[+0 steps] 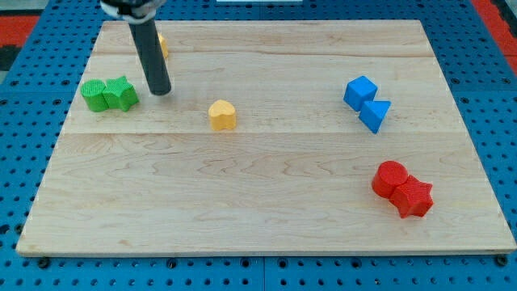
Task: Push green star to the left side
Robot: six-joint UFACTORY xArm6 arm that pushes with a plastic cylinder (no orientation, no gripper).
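Note:
The green star [121, 94] lies at the board's left side, touching a green round block [94, 95] on its left. My tip [161, 90] rests on the board just to the right of the green star, a small gap apart. The dark rod rises from it toward the view's top.
A yellow block [222, 115] lies right of my tip. Another yellow block [162, 44] is partly hidden behind the rod. A blue cube [359, 91] and blue triangle [376, 114] lie at the right. A red round block [391, 178] and red star [414, 196] lie at the lower right. The wooden board [266, 218] sits on a blue pegboard.

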